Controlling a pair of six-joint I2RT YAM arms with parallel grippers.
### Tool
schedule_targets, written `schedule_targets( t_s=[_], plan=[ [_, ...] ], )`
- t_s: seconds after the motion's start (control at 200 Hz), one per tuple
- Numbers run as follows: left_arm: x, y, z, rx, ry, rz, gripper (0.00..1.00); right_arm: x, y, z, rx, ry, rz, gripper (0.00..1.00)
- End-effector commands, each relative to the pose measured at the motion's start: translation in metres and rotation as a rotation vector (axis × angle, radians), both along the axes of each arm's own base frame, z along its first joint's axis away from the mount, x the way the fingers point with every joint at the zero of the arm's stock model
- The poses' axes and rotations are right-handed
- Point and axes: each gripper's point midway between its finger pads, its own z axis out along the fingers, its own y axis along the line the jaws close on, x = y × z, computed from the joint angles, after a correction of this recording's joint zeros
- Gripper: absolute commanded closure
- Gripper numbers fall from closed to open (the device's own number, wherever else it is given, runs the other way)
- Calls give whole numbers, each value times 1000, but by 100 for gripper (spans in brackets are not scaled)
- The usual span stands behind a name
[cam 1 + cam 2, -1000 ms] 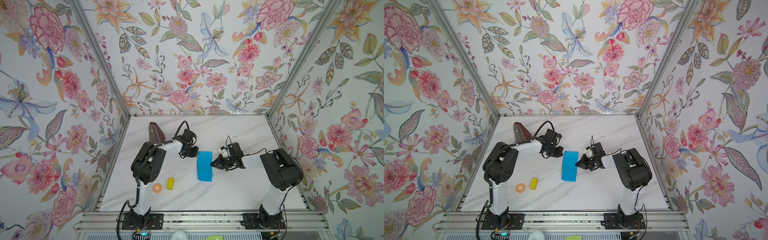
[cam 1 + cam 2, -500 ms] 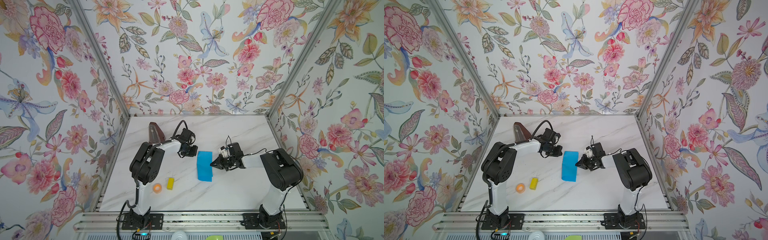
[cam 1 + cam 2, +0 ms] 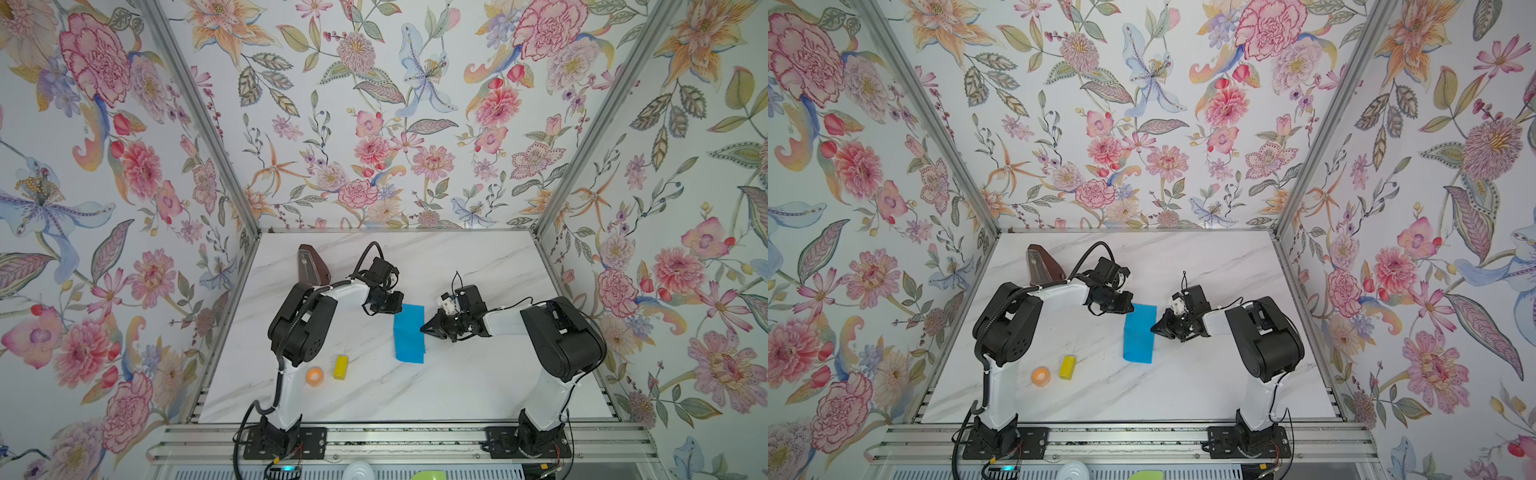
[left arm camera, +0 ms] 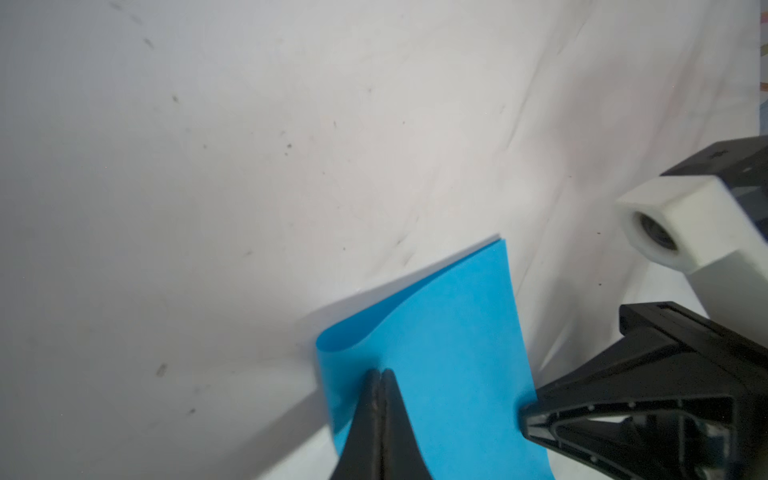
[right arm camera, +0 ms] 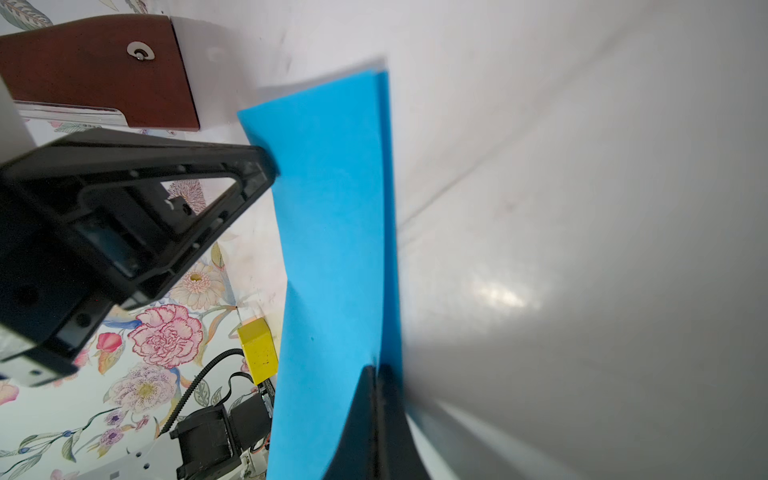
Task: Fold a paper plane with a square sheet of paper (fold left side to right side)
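The square sheet of paper (image 3: 409, 334) (image 3: 1139, 334) lies folded in half as a narrow bright blue rectangle in the middle of the marble table. Its left side is a soft rounded fold (image 4: 332, 338), and its open edges lie on the right (image 5: 384, 208). My left gripper (image 3: 400, 306) (image 4: 380, 372) is shut, its tip resting on top of the sheet near the far left corner. My right gripper (image 3: 423, 329) (image 5: 376, 368) is shut too, its tip on the open right edges about halfway along. No pointed paper plane shape shows.
A brown wedge-shaped block (image 3: 311, 264) stands at the back left. A small yellow block (image 3: 340, 368) and an orange ring (image 3: 314, 376) lie front left of the paper. Flowered walls enclose the table (image 3: 457, 386) on three sides.
The left arm has shifted only slightly near the paper's far left corner. The paper and the right gripper stay where they were.
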Motion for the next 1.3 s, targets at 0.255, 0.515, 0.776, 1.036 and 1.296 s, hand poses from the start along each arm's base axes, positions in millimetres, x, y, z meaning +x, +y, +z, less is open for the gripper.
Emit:
schedule_targets(
  t_s=[0.255,0.515,0.776,1.036,1.296],
  plan=[
    [8,49,-46,152,47,67,100,-24,-18,-34,-124,112,-17,100],
    [8,75,-57,193,61,105,100,-23,-18,-33,-126,112,-20,100],
    [10,56,4,73,-21,87,100,-23,-18,-33,-127,113,-21,100],
    [-39,22,29,31,-6,-23,100,-24,-18,-36,-128,120,-20,100],
    [-78,-7,17,16,50,-94,100,-25,-19,-38,-129,126,-18,100]
  ],
)
